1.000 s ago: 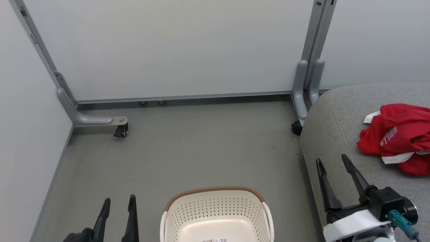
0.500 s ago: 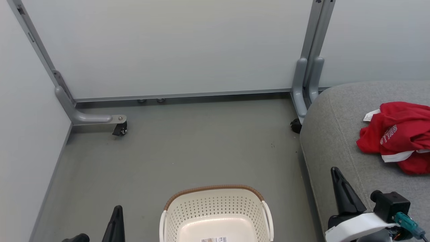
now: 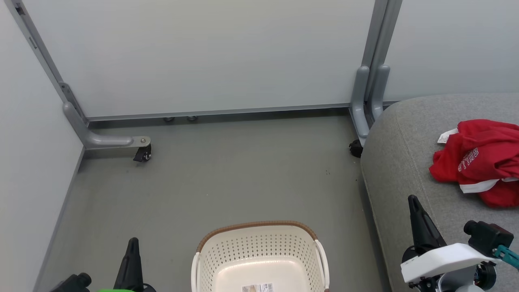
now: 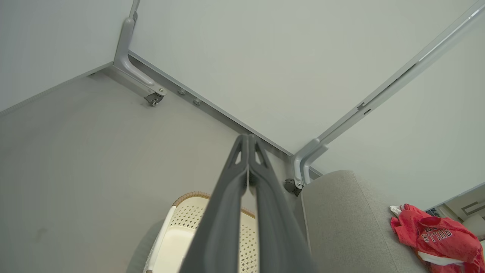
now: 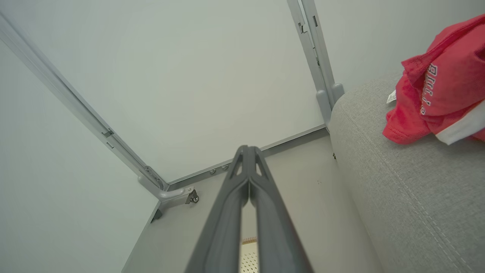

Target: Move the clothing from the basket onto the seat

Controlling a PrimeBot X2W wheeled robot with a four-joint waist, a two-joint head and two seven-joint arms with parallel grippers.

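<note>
Bright-red fabric clothing [image 3: 480, 160] lies on the light-grey upholstered seat [image 3: 401, 162], away from its left edge. The cream perforated plastic basket [image 3: 259, 249] stands on the floor [image 3: 223, 174]. The left tool [image 4: 248, 140] and right tool [image 5: 248, 149] are clenched.

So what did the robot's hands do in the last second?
Both closed. The left gripper and the right gripper had their fingers spread apart a second ago. Now each pair is pressed together, holding nothing. The clothing stayed on the seat, and the basket stayed where it was.
</note>
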